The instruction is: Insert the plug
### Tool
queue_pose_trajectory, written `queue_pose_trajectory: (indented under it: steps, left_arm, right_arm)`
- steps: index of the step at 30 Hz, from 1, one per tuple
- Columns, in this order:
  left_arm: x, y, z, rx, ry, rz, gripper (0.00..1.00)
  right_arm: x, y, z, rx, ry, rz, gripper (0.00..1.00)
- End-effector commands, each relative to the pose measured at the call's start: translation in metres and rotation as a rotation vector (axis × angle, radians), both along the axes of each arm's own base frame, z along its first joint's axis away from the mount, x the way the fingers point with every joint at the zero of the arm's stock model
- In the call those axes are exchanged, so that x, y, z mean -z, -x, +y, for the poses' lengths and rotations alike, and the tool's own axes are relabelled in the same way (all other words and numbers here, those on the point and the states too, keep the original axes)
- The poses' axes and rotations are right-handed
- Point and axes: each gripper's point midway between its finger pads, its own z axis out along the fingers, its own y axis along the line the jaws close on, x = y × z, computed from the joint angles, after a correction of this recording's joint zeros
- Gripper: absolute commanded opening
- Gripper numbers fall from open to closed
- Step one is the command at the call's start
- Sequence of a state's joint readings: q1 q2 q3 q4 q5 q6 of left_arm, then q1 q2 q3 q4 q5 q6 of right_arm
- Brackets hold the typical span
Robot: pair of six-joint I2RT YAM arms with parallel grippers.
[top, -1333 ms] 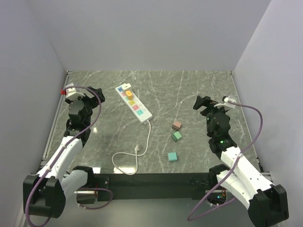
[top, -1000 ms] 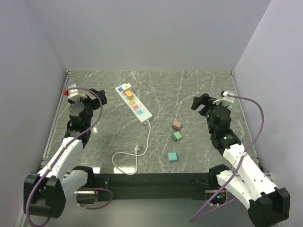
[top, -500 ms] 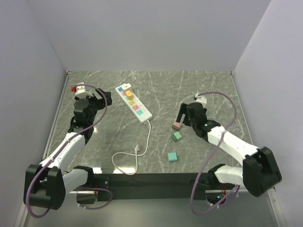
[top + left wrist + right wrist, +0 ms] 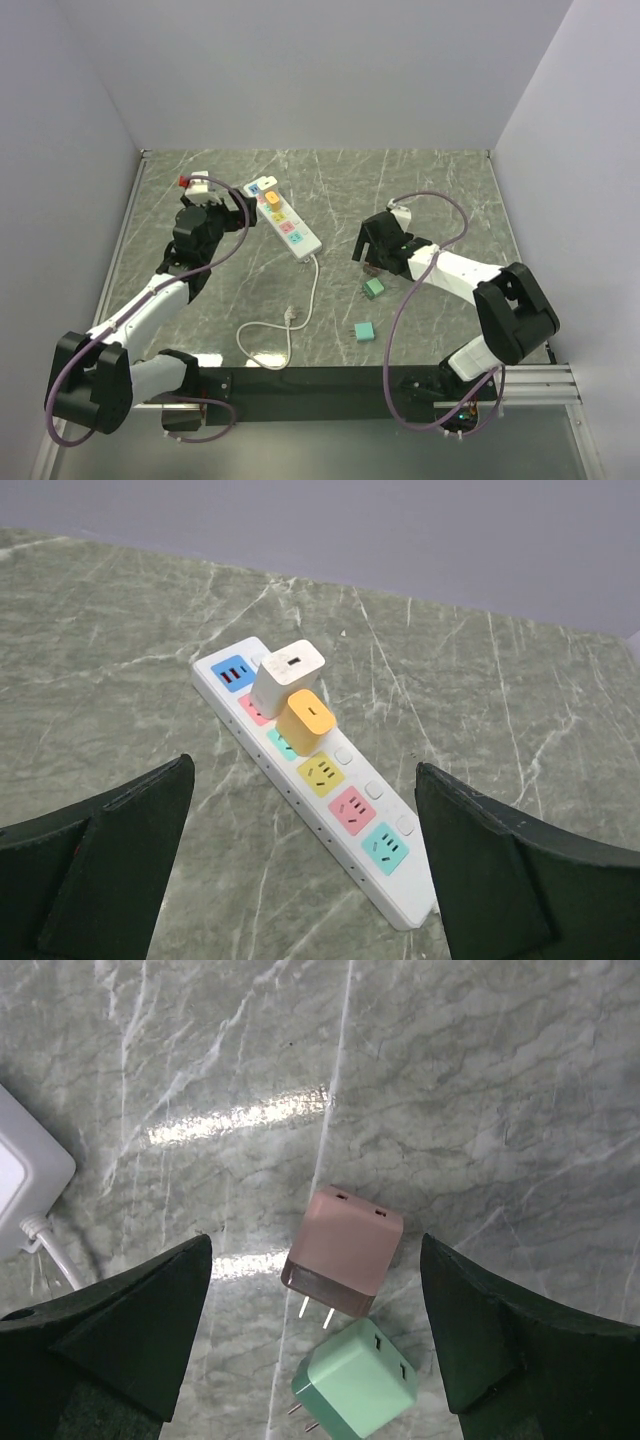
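Observation:
A white power strip (image 4: pixel 284 221) with coloured sockets lies at the table's back left. In the left wrist view the power strip (image 4: pixel 352 830) carries a white plug (image 4: pixel 288 670) and an orange plug (image 4: pixel 305 720), and its yellow, pink and teal sockets are free. My left gripper (image 4: pixel 238 207) is open and empty just left of the strip (image 4: pixel 303 780). My right gripper (image 4: pixel 368 246) is open above a loose pink plug (image 4: pixel 345 1248) that lies on its side, prongs toward me, between the fingers (image 4: pixel 315 1245). A green plug (image 4: pixel 360 1380) lies right beside it.
A teal plug (image 4: pixel 364 331) lies nearer the front edge. The strip's white cord (image 4: pixel 312 285) loops toward the front and ends in its own plug (image 4: pixel 291 316). Grey walls close in the table on three sides.
My right arm has swung left and down from the right side until its open gripper stands over the pink plug. My left gripper has moved right, toward the power strip.

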State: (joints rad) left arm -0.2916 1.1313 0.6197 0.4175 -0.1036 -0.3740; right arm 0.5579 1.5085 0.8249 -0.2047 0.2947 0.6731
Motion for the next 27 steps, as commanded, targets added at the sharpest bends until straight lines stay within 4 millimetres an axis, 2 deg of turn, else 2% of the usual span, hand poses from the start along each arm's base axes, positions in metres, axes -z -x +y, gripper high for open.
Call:
queue_pose_trajectory:
  steps: [1,3,8,14,17,20,22,23,24,26,27]
  left_arm:
    - [-0.031,-0.008,-0.002,-0.007,-0.007,-0.083,0.98]
    - [-0.032,-0.008,-0.002,-0.005,-0.014,-0.087,0.98]
    - [-0.034,-0.003,-0.019,0.058,-0.049,-0.109,0.98]
    - [-0.032,-0.002,-0.033,0.081,-0.081,-0.111,0.98]
    - [-0.032,-0.001,-0.04,0.097,-0.091,-0.121,0.98]
    - [-0.031,0.003,-0.051,0.127,-0.101,-0.13,0.98]
    - [-0.025,0.005,-0.058,0.142,-0.11,-0.122,0.98]
    - [-0.025,0.006,-0.061,0.148,-0.111,-0.124,0.98]
    - [-0.023,0.006,-0.064,0.155,-0.114,-0.121,0.98]
    - [-0.017,0.008,-0.074,0.182,-0.12,-0.117,0.98]
    - [-0.013,0.01,-0.082,0.21,-0.122,-0.113,0.97]
  right_arm:
    - [-0.006,-0.006,0.004,0.043,-0.016,-0.004,0.91]
    - [-0.002,-0.006,0.005,0.051,-0.014,0.009,0.91]
    - [0.004,-0.011,0.004,0.065,0.011,0.02,0.88]
    - [0.013,-0.013,0.004,0.067,0.015,0.021,0.75]
    - [0.019,-0.014,0.008,0.051,0.011,0.033,0.65]
    - [0.026,-0.018,0.014,0.02,0.014,0.043,0.52]
    - [0.024,-0.021,0.016,0.009,0.011,0.031,0.42]
    - [0.022,-0.023,0.016,0.003,0.015,0.024,0.36]
    - [0.017,-0.027,0.017,0.002,0.012,0.008,0.23]
    - [0.008,-0.032,0.02,-0.01,0.008,-0.015,0.1]
    - [-0.002,-0.039,0.024,-0.015,-0.008,-0.038,0.0]
